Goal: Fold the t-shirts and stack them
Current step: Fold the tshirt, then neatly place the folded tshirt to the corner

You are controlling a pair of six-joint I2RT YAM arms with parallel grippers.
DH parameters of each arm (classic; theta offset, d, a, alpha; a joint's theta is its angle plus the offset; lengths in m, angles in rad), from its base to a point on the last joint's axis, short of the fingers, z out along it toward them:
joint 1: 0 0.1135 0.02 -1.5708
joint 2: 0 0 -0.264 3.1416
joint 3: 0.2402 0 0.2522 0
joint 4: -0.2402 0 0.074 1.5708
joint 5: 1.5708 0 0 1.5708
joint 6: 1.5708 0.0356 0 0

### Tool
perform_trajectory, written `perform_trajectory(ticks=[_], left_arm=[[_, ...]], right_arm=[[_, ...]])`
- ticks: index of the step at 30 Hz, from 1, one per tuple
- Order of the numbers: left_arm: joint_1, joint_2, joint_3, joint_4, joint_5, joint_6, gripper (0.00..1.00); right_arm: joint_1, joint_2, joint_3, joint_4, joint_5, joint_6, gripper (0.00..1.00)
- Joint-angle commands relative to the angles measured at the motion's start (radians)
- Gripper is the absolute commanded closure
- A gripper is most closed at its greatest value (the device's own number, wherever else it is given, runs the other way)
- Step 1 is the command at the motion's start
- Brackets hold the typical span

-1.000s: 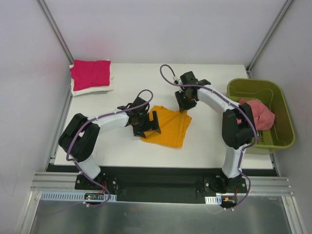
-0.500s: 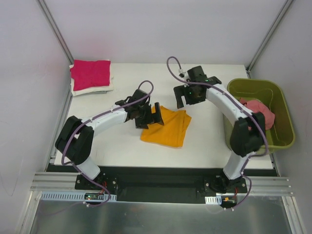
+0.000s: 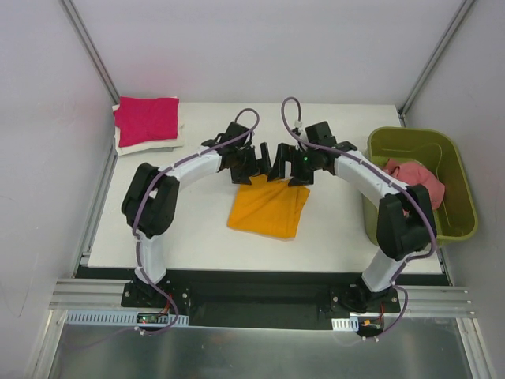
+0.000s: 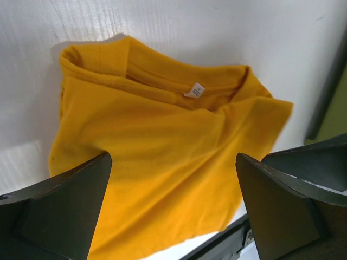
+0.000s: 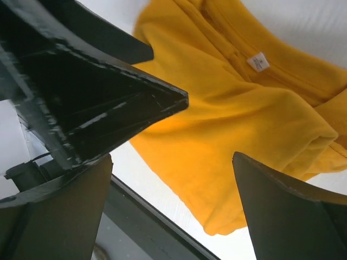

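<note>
I've got both arms reaching in over the middle of the surface [image 3: 189, 237], meeting almost nose to nose above the orange t-shirt [image 3: 267, 209]. The left claw [image 4: 171, 179] is spread wide, with a dark finger on either side of my wrist view and nothing but orange cloth showing between them. The right claw [image 5: 172, 157] is just as wide apart with no cloth pinched in it, and its camera also catches the black body of the left claw close in front.

The orange t-shirt lies roughly folded at the centre of the surface. Its collar is toward the far edge, with the small white label [image 4: 194, 89] showing inside the neck. The cloth is rumpled, with one flap doubled over on the right side. I can't tell whether either claw is touching the fabric.

In the far left corner a magenta t-shirt [image 3: 147, 118] sits folded on top of a white t-shirt [image 3: 151, 145]. At the right edge is the green bin [image 3: 460, 229], with a crumpled pink t-shirt [image 3: 422, 183] inside it.
</note>
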Motion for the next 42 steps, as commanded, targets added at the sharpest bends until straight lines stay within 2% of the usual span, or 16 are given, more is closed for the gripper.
perform_trajectory(ticks=[1,8,15,19,24,29,35,42], left_arm=[[-0.004,0.082,0.081,-0.017,0.016,0.051,0.01],[0.028,0.184,0.090,-0.019,-0.048,0.036,0.01],[0.053,0.181,0.061,-0.017,-0.016,0.031,0.01],[0.051,0.128,0.006,-0.017,-0.016,0.027,0.01],[0.039,-0.061,-0.221,0.030,-0.027,-0.029,0.01],[0.024,-0.310,-0.365,0.044,-0.100,-0.036,0.01],[0.021,-0.512,-0.530,0.046,-0.171,-0.062,0.01],[0.021,-0.468,-0.555,0.047,-0.108,-0.095,0.01]], right_arm=[[-0.043,0.088,-0.053,0.081,-0.079,0.082,0.03],[-0.138,0.156,-0.157,0.072,-0.046,0.027,0.03],[-0.158,0.249,-0.113,0.017,-0.023,-0.072,0.03],[-0.157,0.306,-0.021,-0.018,-0.035,-0.116,0.03],[-0.115,0.315,0.055,-0.075,-0.053,-0.161,0.03],[-0.036,0.155,0.059,-0.125,0.012,-0.257,0.04],[0.027,-0.063,-0.028,-0.149,0.141,-0.225,0.04],[0.026,-0.363,-0.241,-0.089,0.402,-0.118,0.04]])
